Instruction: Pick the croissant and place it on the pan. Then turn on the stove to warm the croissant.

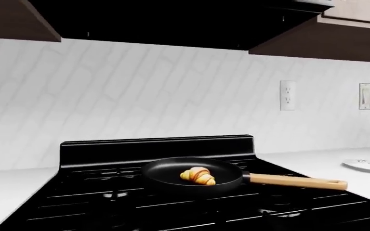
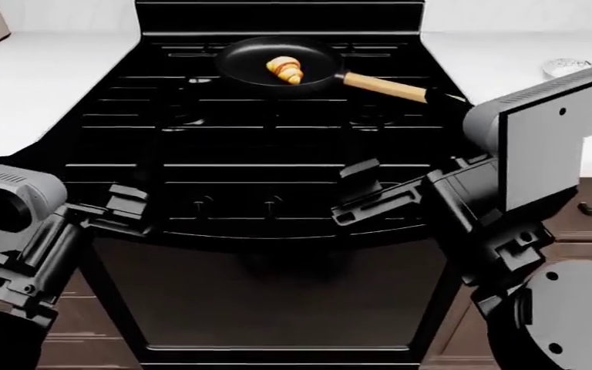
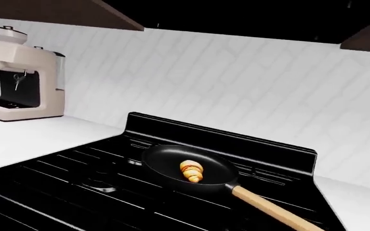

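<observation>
Croissant (image 2: 284,70) already sat inside the pan (image 2: 244,65), roughly in the middle of the black base, lying flat and touching nothing else. Pan parked on a rear burner of the stove (image 2: 265,146), close to the raised back panel, with the wooden handle (image 2: 384,87) angled out toward the robot's right and forward. Same story from the left wrist view: croissant (image 1: 198,175) resting in the pan (image 1: 165,173), handle (image 1: 297,181) hanging out over the grates. Right wrist view agreed too, croissant (image 3: 191,171) centered in the pan (image 3: 162,161). Both arms down low at the stove's front edge, well apart from the pan. Right gripper (image 2: 363,193) hovered over the front lip near the knob row, dark fingers against a dark stove, so couldn't tell how far open they were or whether they touched a knob. Left gripper (image 2: 121,208) near the front left corner, same problem, couldn't tell the finger gap, nothing visibly held. White counter (image 2: 39,85) on both sides of the stove, 1 patterned plate (image 2: 566,66) on the robot's right side of it, a cream coffee machine (image 3: 21,72) on the other side, and a wall outlet (image 1: 288,95) on the white tile backsplash.
</observation>
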